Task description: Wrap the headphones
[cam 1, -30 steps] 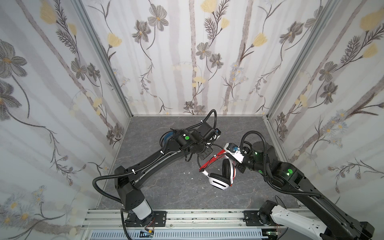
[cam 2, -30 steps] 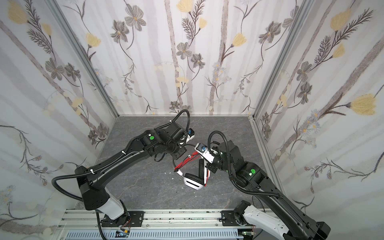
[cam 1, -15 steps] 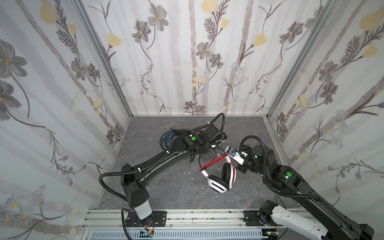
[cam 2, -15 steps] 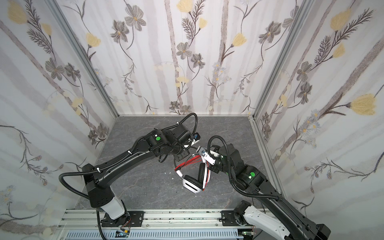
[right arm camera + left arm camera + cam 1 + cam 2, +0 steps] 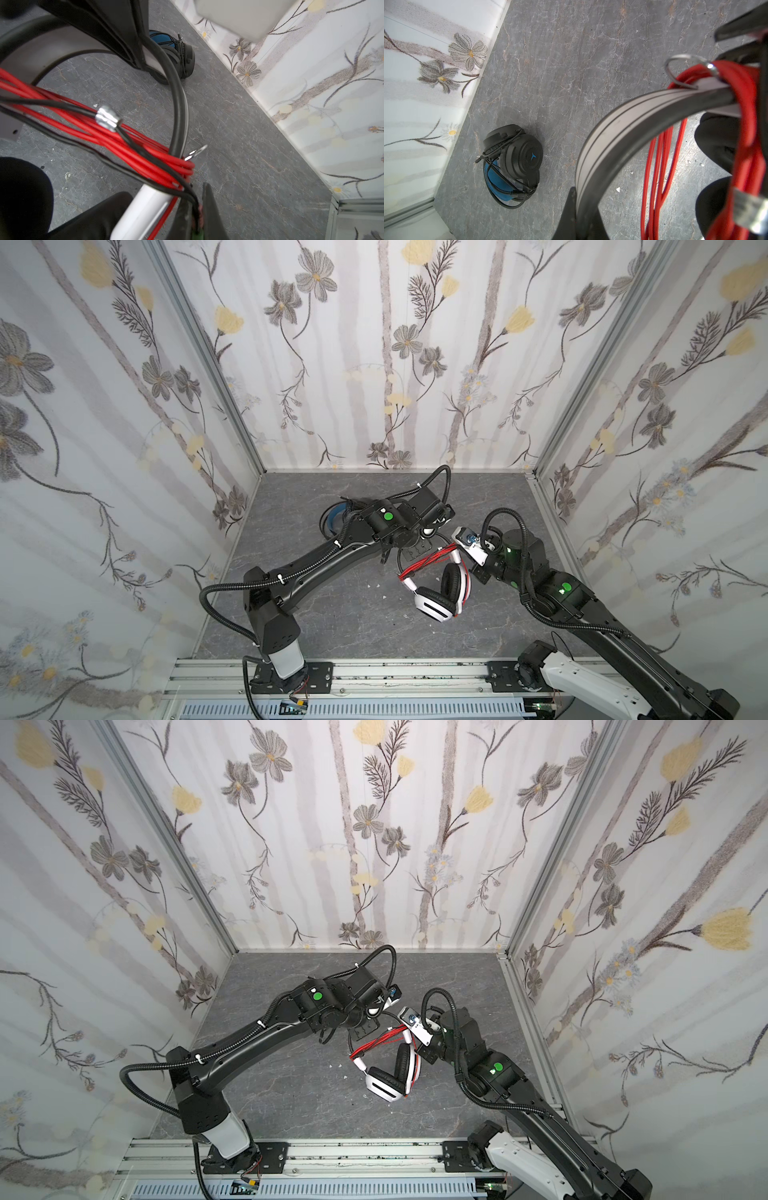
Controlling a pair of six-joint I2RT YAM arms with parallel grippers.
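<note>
We find the left fingers (image 5: pixel 569 209) clamped on the headband (image 5: pixel 629 118) of the white headset (image 5: pixel 435 600). The right fingers (image 5: pixel 210 209) pinch its cable (image 5: pixel 128 143). The black headset (image 5: pixel 519 154) lies at ten o'clock from it, on the counter (image 5: pixel 332 614).

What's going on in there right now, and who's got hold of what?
Both arms are working on the white over-ear headphones with black earpads. The left pincer is shut on the headband, holding it up over the grey marbled table. The red cable is looped several times across the headband, and the right pincer is shut on a strand of it. The all-black headphones with blue inner band lie behind the left arm, black cable wound around them, no pincer on them.
</note>
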